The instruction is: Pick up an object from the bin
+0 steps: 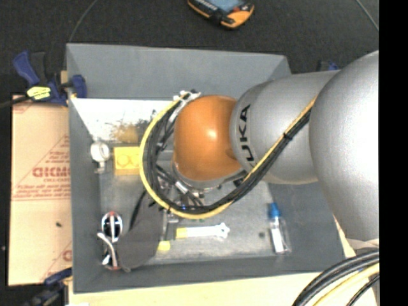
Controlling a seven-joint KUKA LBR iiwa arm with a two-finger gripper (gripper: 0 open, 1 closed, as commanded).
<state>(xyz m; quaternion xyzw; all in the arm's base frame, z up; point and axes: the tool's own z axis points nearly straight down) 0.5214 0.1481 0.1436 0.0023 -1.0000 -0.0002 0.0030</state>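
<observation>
We see the end effector (168, 225) low in the bin (178, 69), just beside a dark cloth (137, 246) and a white wrench (203, 233); whether it grips anything we cannot tell.

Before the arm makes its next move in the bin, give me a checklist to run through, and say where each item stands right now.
1. Gripper inside the bin walls: ok, it is down over the floor, near the lower wall in the view.
2. Nearest things known: ok, a white flat wrench-shaped piece lies just to its right in the view, and a dark grey cloth to its left.
3. Something held: cannot tell, the orange wrist cover and cables hide the grip.
4. Yellow block out of the way: ok, it lies apart, toward the upper left.
5. Blue-capped tube out of the way: ok, it lies well to the right.
</observation>
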